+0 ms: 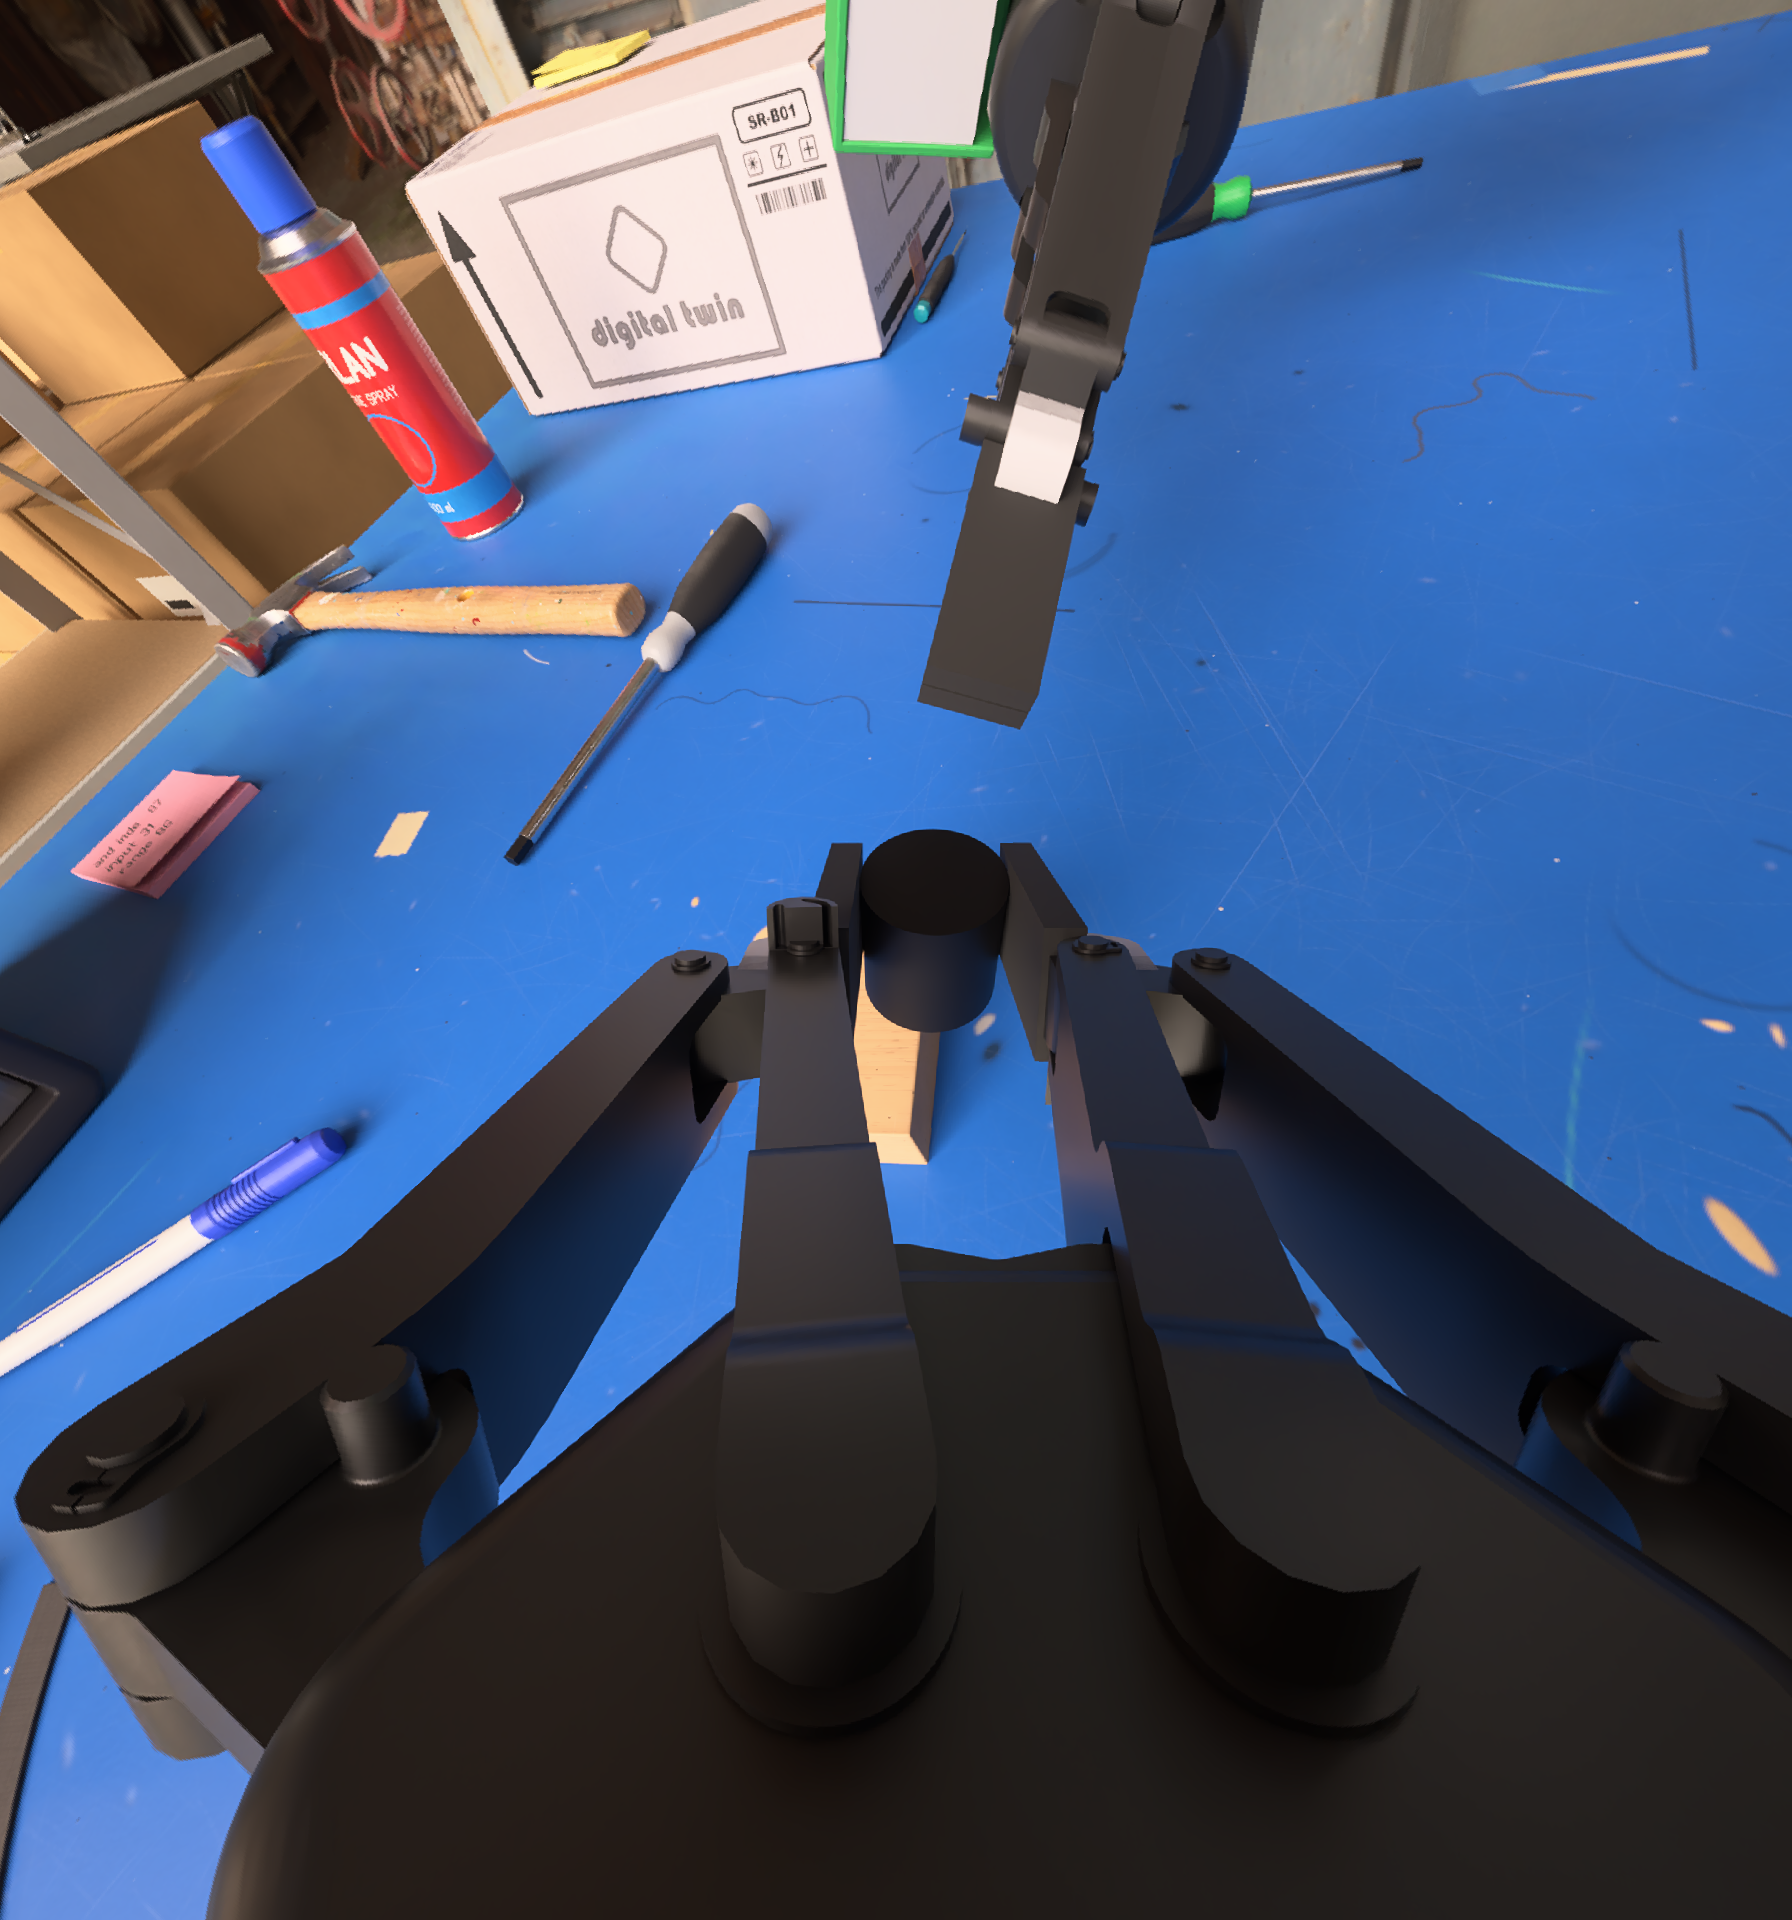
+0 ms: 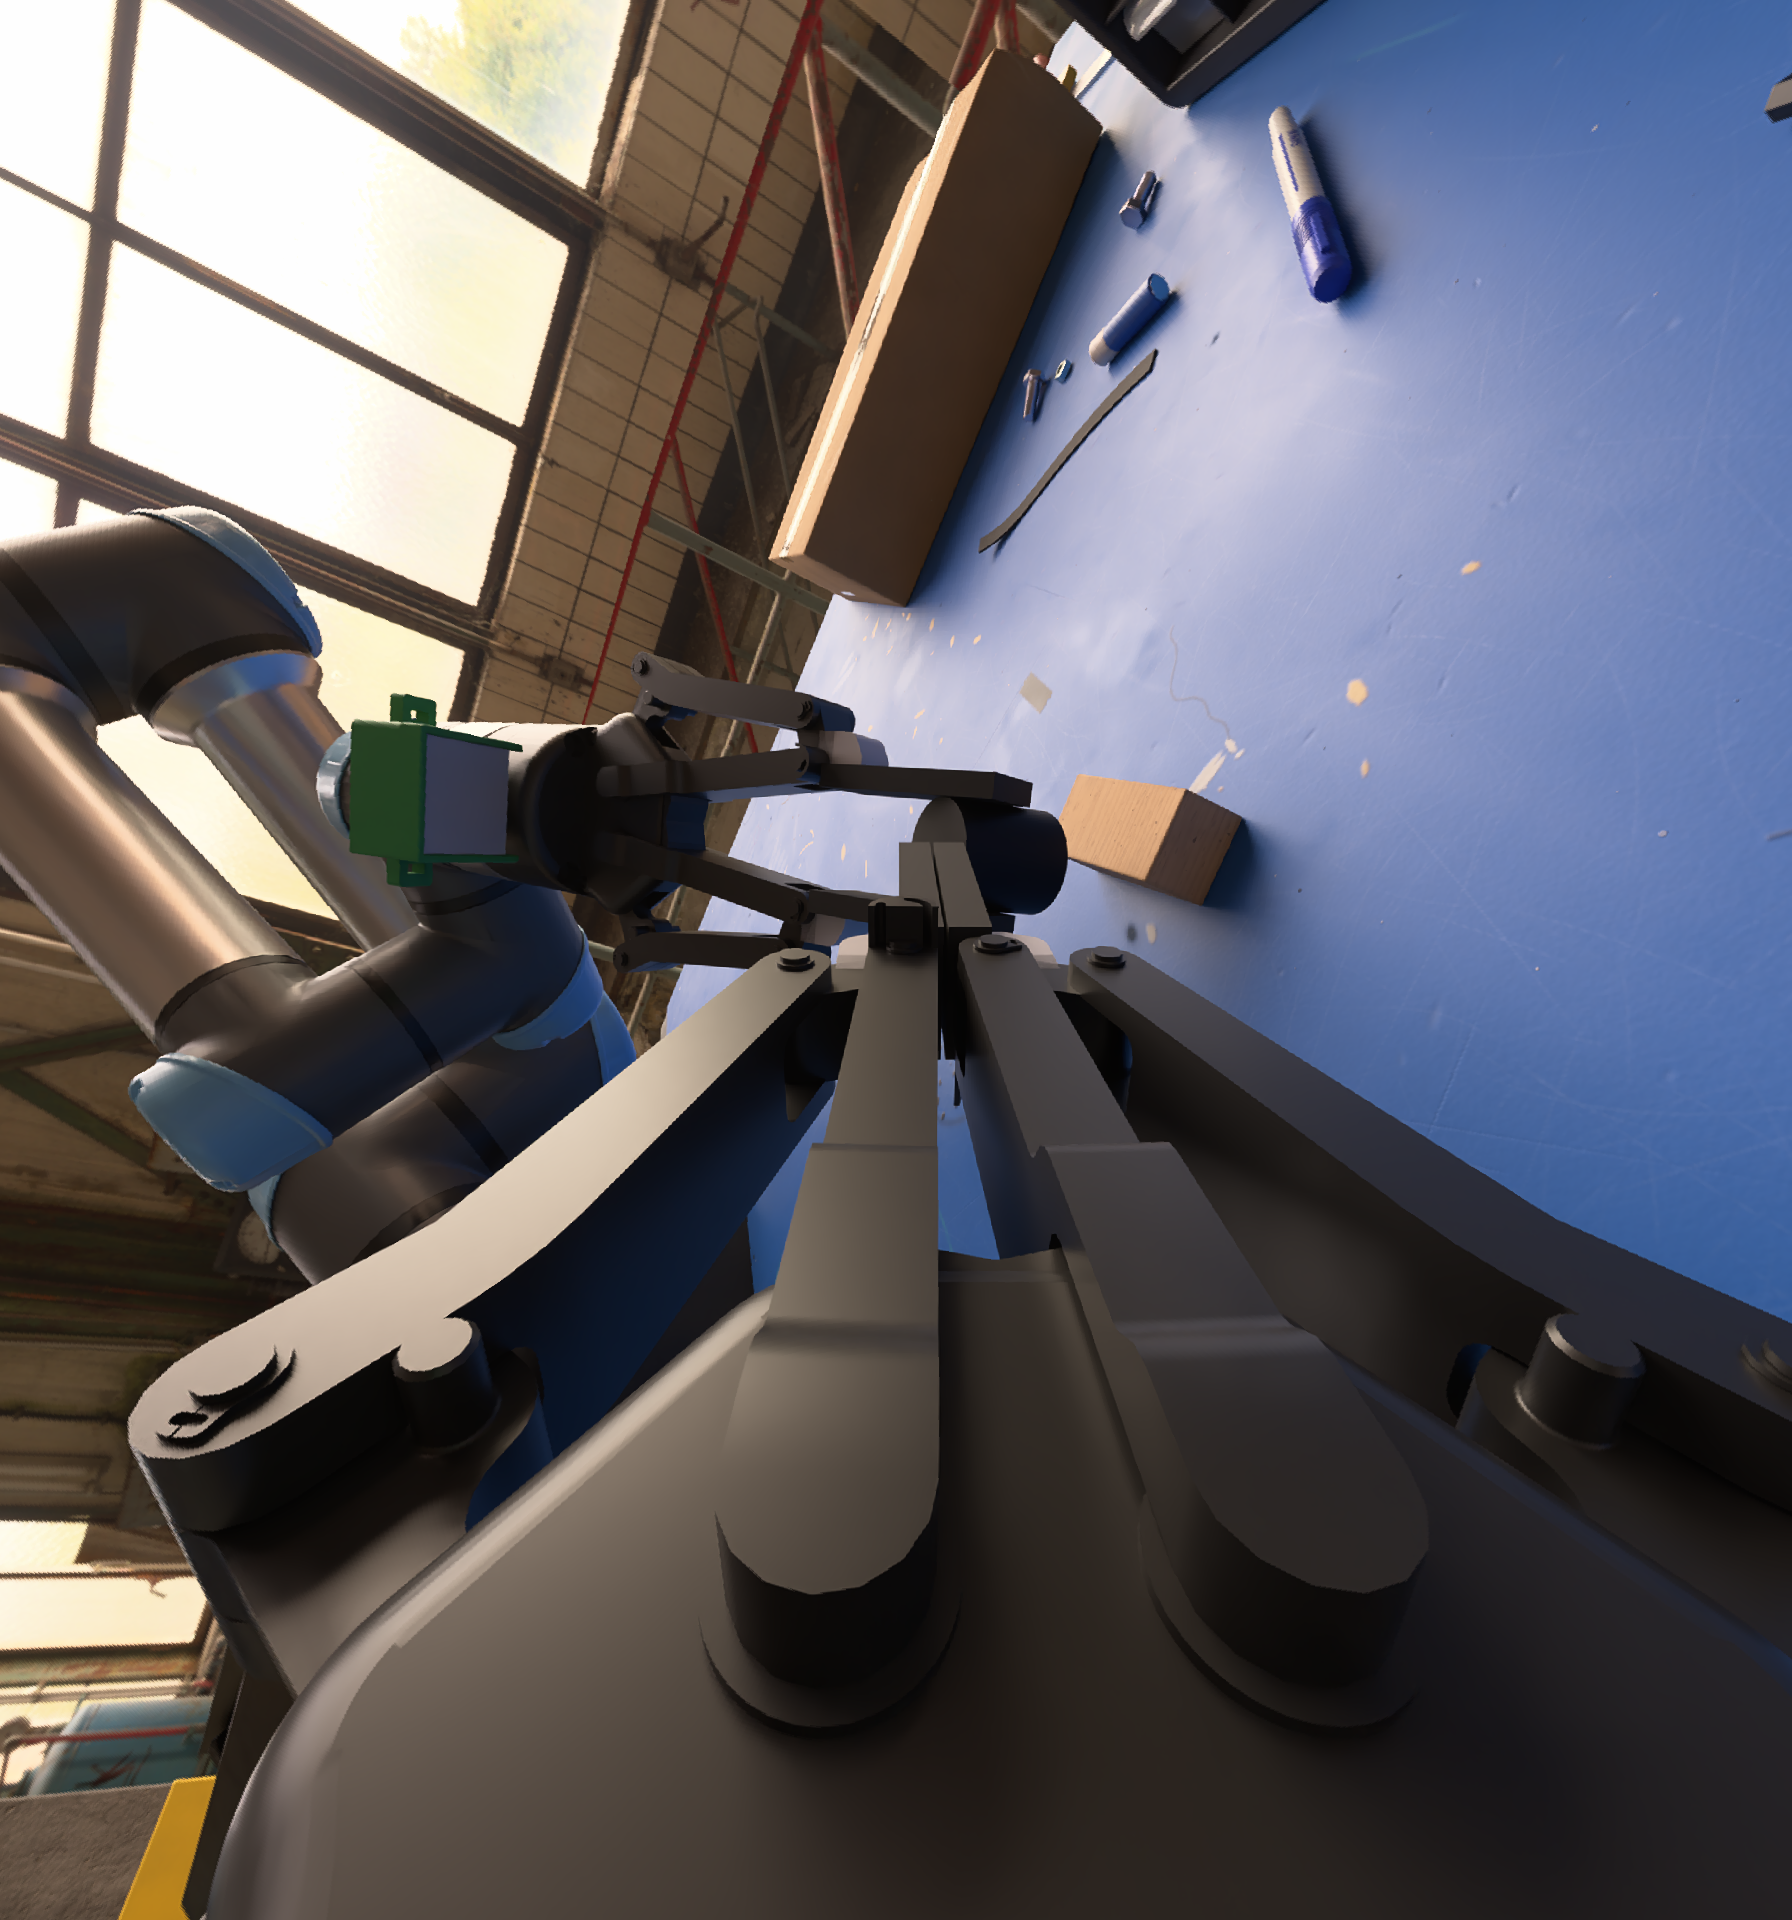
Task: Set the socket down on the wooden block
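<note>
My left gripper (image 1: 933,896) is shut on the socket (image 1: 931,935), a short black cylinder held upright between its fingertips. The wooden block (image 1: 897,1081), a small pale block, lies on the blue table directly under the socket. In the right wrist view the socket (image 2: 1027,857) meets the block's (image 2: 1152,836) top face near one end; I cannot tell whether they touch. The left gripper (image 2: 975,842) shows there around the socket. My right gripper (image 2: 933,878) is shut and empty. It hangs above the table a little beyond the block (image 1: 980,675).
Beyond the block lie a black-handled screwdriver (image 1: 653,644), a hammer (image 1: 435,613), a red spray can (image 1: 383,343) and a white carton (image 1: 663,239). A pink note (image 1: 165,831) and a blue marker (image 1: 196,1216) lie left. A long cardboard box (image 2: 933,332) stands at the table edge.
</note>
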`<action>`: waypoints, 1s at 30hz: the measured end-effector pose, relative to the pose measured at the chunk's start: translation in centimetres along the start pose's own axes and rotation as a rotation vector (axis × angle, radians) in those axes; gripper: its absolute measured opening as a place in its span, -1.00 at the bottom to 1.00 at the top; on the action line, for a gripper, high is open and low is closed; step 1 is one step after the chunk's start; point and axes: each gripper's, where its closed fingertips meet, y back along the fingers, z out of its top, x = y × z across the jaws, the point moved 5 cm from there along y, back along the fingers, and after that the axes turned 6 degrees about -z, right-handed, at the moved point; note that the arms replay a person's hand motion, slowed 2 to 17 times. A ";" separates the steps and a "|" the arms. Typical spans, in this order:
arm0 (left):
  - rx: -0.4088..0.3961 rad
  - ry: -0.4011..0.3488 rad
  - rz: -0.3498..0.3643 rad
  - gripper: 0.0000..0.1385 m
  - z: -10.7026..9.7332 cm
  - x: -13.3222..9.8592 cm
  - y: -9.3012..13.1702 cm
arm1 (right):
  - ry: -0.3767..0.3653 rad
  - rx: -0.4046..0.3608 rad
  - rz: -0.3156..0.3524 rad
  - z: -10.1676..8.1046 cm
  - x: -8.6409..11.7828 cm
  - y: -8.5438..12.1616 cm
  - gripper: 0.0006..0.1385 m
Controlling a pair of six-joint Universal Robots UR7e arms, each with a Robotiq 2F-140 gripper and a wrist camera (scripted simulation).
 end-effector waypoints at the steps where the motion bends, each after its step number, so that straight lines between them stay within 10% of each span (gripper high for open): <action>1: 0.000 -0.001 0.001 -0.49 0.0 0.0 0.0 | 0.000 0.000 -0.001 0.0 0.0 0.0 -1.00; 30: 0.006 -0.016 0.026 -0.49 0.1 -0.1 0.0 | -0.002 0.020 -0.042 0.1 -0.1 -0.3 -1.00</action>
